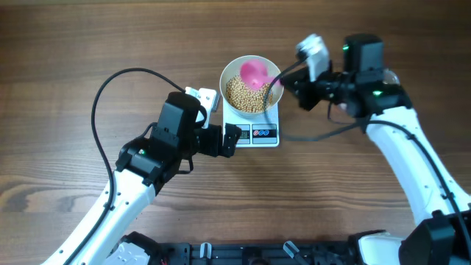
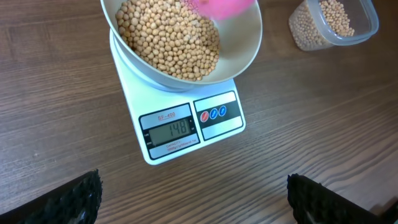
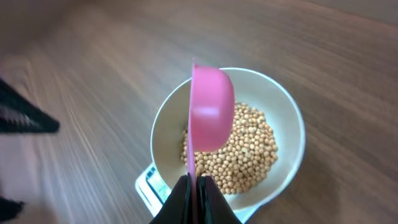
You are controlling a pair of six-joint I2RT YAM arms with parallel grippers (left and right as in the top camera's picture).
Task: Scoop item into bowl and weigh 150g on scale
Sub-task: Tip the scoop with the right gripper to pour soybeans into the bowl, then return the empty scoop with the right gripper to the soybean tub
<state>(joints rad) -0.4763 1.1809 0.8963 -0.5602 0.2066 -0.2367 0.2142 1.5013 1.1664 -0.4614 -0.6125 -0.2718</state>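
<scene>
The scale [image 1: 252, 124] is sitting mid-desk [image 1: 66, 44] on dark wood grain — bowl [image 1: 274, 99] of beans [image 1: 244, 98] on top. The right pincer [image 3: 198, 186] is clamping a pink scoop [image 3: 211, 109] above it; the left pincer [image 2: 193, 199] is gaping wide, just before the scale, empty.

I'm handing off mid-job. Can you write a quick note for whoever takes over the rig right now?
Left gripper: open, empty, hovering before the small white digital scale.
Right gripper: shut on the pink plastic scoop, tipped sideways over the round white bowl.
Bowl sits on the scale, holding tan round beans; display reads 148.
Clear plastic tub of beans stands beside it.
Left: add a few beans to reach target.
</scene>
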